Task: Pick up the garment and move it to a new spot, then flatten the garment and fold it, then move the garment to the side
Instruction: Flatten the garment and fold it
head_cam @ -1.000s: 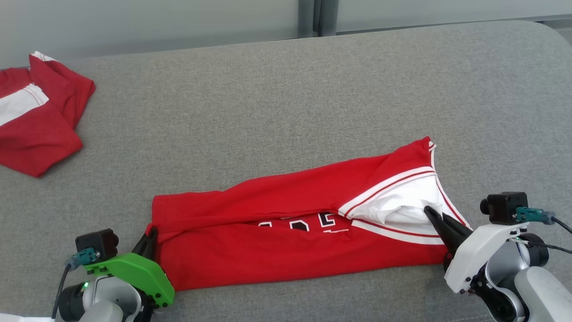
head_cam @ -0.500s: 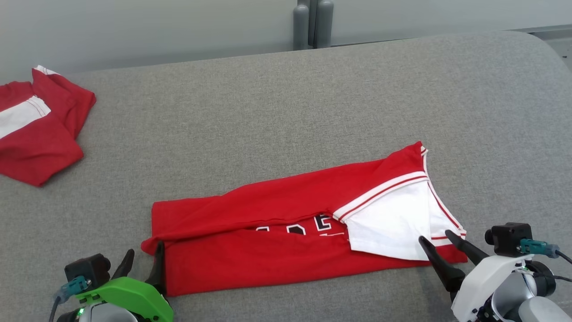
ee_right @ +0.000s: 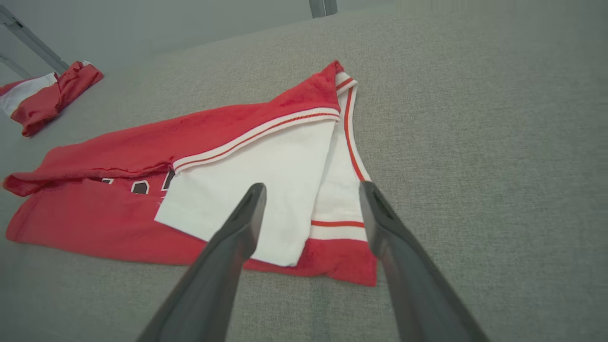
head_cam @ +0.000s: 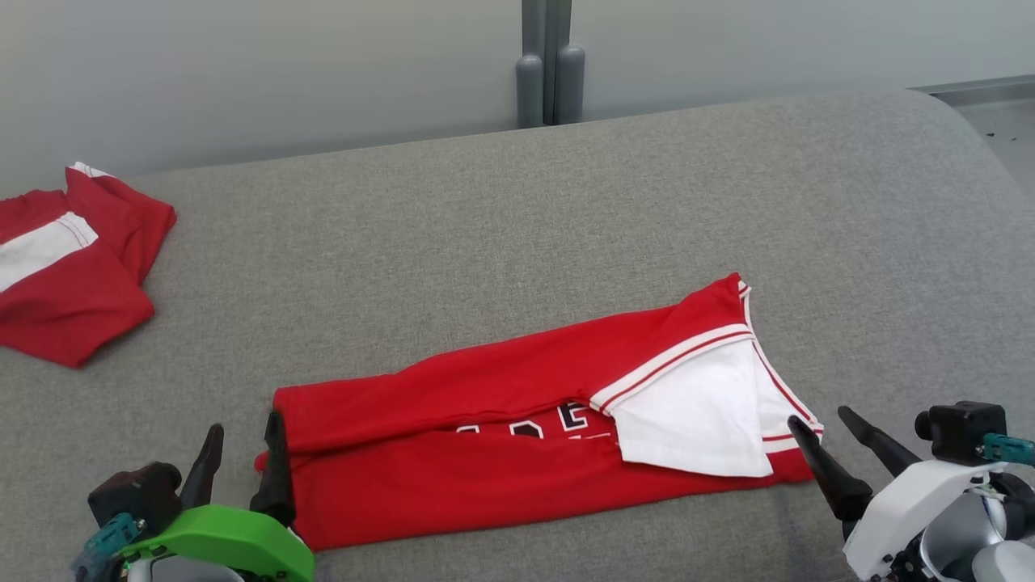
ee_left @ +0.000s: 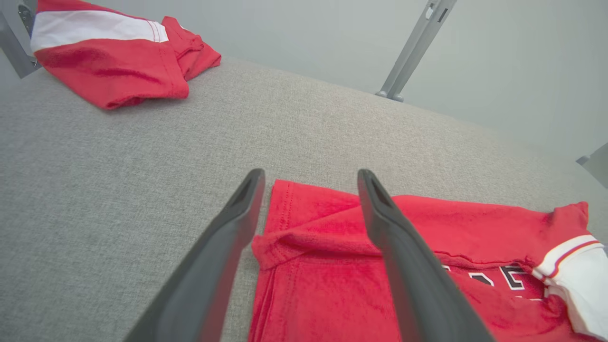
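Folded red garment [head_cam: 485, 461] lies on the grey worktop [head_cam: 485, 226]. Left claw [head_cam: 244, 424] and right claw [head_cam: 817, 415] flank its ends, both spread and empty. We judge it light and limp, best pinched at the layered end edges.

The left jaws: two long, dark, tapering fingers [head_cam: 275, 469] on a bright green shell [head_cam: 234, 541]. The right jaws: the same on a white shell [head_cam: 922, 497]. Each carries a small black camera [head_cam: 962, 424] with a teal plug [head_cam: 1003, 447].

Grey fabric surface [head_cam: 566, 202] before pale frosted wall [head_cam: 242, 73], grey post [head_cam: 546, 81].
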Controlling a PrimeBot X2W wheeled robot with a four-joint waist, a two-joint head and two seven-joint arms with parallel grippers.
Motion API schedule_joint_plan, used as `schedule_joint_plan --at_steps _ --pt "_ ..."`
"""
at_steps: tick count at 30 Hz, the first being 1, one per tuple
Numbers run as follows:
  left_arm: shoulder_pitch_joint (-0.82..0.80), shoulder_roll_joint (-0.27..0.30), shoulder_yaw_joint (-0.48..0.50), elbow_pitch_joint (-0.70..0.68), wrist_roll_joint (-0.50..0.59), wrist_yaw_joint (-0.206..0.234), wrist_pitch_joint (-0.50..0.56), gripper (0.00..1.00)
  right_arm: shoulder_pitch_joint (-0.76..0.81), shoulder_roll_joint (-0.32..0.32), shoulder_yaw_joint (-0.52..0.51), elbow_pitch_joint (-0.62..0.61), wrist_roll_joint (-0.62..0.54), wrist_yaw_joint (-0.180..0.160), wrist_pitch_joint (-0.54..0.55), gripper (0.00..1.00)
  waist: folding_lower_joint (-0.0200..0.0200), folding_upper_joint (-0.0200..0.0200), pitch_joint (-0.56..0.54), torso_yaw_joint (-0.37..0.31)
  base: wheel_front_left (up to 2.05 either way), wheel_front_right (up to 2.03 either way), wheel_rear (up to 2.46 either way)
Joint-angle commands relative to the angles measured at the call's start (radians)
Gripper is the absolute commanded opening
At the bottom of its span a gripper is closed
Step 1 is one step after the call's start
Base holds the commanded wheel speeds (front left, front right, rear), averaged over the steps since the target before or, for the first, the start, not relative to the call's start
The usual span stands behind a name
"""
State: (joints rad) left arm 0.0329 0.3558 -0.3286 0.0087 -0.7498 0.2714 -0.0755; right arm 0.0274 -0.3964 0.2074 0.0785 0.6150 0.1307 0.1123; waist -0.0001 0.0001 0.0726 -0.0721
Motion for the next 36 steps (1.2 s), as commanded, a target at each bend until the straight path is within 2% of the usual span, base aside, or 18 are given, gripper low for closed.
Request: schedule_joint_plan --at_steps 1,11,15,23,29,36 --pt "-0.015 -0.002 -0.004 -0.009 0.016 0.011 -0.011 1.00 -0.001 0.002 -0.015 -0.011 -0.009 0.000 0.008 1.00 0.0001 -0.0001 -0.021 0.000 0.00 0.00 0.00" --pt "-0.091 -0.030 -0.081 0.028 0.124 0.031 -0.062 1.00 -0.067 0.037 -0.140 -0.032 -0.077 0.000 0.126 1.00 0.0001 -0.0001 -0.085 0.038 0.00 0.00 0.00" --pt "-0.087 -0.043 -0.073 0.063 0.129 0.047 -0.091 1.00 -0.104 0.057 -0.182 -0.007 -0.115 0.000 0.157 1.00 0.0001 -0.0001 -0.097 0.058 0.00 0.00 0.00" --pt "-0.061 -0.052 -0.062 0.097 0.111 0.046 -0.120 1.00 -0.138 0.083 -0.211 0.043 -0.141 0.000 0.198 1.00 0.0001 -0.0001 -0.111 0.107 0.00 0.00 0.00" --pt "-0.064 -0.059 -0.074 0.103 0.109 0.033 -0.125 1.00 -0.149 0.076 -0.223 0.148 -0.141 0.000 0.236 1.00 0.0001 -0.0001 -0.105 0.159 0.00 0.00 0.00" --pt "-0.076 -0.059 -0.090 0.093 0.119 0.036 -0.113 1.00 -0.183 0.059 -0.202 0.319 -0.136 0.000 0.229 1.00 0.0001 -0.0001 -0.084 0.227 0.00 0.00 0.00"
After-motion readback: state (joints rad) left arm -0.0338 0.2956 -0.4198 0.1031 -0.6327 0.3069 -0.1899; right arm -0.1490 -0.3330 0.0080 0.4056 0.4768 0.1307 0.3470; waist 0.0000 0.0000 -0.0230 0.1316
